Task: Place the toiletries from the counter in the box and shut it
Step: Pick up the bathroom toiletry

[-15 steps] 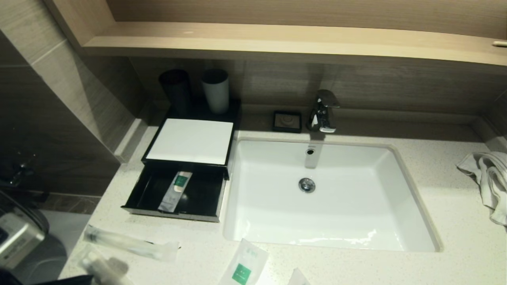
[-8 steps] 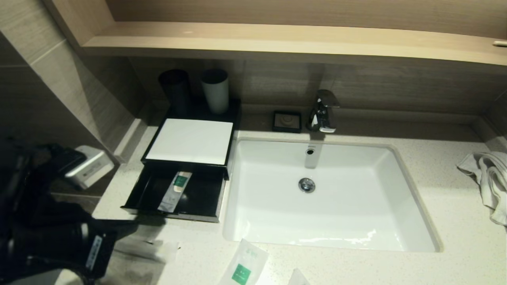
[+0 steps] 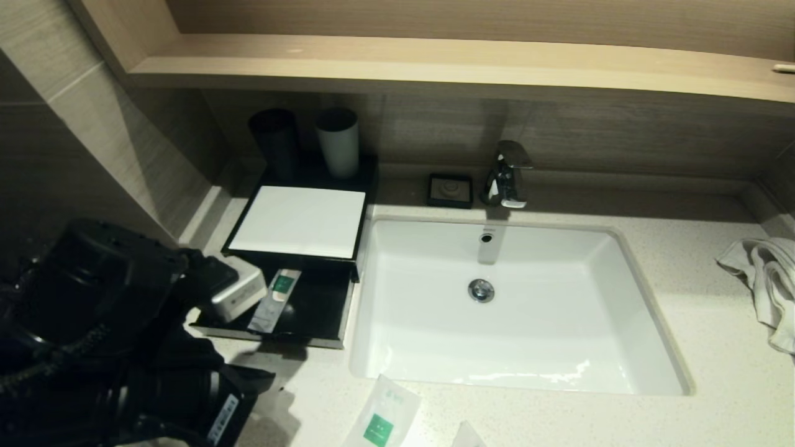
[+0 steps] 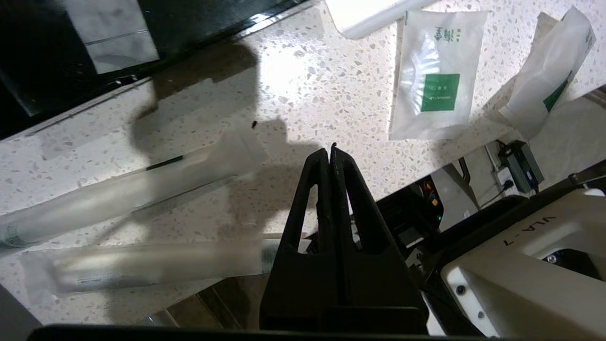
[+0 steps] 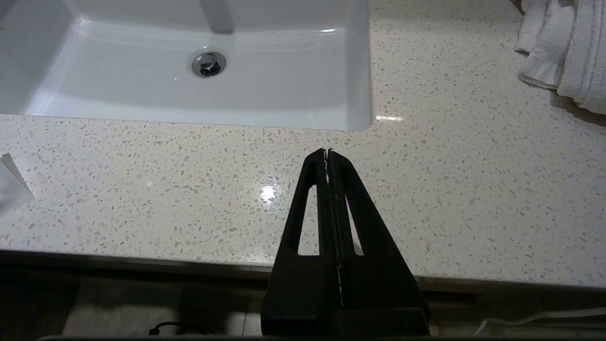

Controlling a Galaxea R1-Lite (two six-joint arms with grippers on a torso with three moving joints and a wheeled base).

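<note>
Box upper left of surface, drawer out, one packet inside. Two long packets lower left near surface edge, hidden in head view by arm. Left hand pressed closed, empty, above them. Flat packet cut off at bottom. Right hand closed, parked.

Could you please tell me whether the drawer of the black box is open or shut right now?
Open. The drawer is pulled out of the box, and one packet lies inside.

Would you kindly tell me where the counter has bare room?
Bare counter lies between the basin and the towel. The front left corner is crowded: long packets, labelled packets and the left gripper.
</note>
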